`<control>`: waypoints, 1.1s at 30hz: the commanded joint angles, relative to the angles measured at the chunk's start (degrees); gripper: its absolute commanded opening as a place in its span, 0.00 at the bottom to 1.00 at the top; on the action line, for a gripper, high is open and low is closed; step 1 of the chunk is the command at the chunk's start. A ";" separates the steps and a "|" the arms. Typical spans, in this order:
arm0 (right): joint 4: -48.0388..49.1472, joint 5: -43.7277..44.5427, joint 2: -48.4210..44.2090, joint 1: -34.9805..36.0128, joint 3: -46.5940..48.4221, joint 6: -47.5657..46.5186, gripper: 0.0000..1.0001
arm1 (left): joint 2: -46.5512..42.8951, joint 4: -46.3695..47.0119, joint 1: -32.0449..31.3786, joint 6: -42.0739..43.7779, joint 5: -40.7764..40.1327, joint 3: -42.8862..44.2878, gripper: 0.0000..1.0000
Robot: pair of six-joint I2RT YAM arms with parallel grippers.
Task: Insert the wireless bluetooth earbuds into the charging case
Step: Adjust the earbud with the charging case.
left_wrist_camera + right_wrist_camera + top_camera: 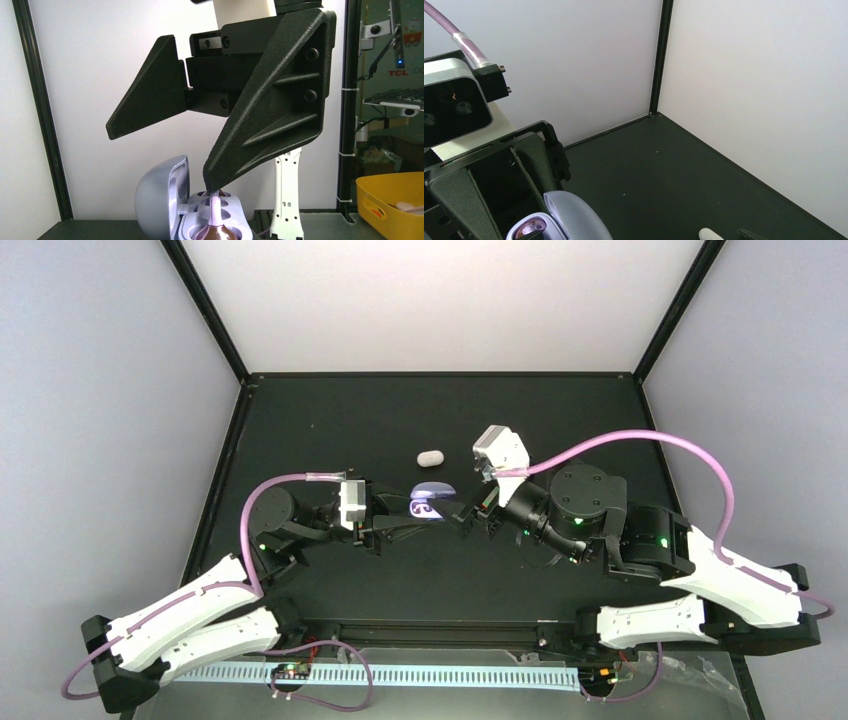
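— Well, where's the earbud [215, 209]?
— In the open purple case [434, 494], between the two grippers, with its stem pointing up.
— And the left gripper [402, 525]?
— Its fingers are apart, on either side of that case. I can't tell whether they have hold of anything.
— The right gripper [160, 160]?
— Spread wide, holding nothing. One fingertip is down at the top of the bud's stem.
— Anything farther back?
— A closed white case [430, 457], lying alone on the black table [300, 420].
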 commanded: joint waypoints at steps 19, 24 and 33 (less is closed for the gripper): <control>-0.99 1.10 0.98 -0.29 -0.26 -0.36 1.00 | -0.13 1.26 -0.21 0.37 0.59 0.33 0.02; -1.12 3.05 -0.39 -0.24 -0.13 -0.43 1.00 | -0.13 1.18 -0.21 0.57 0.46 0.39 0.02; -2.26 7.19 -3.12 -0.94 -2.03 -0.15 1.00 | -0.10 1.13 -0.21 0.61 0.39 0.35 0.02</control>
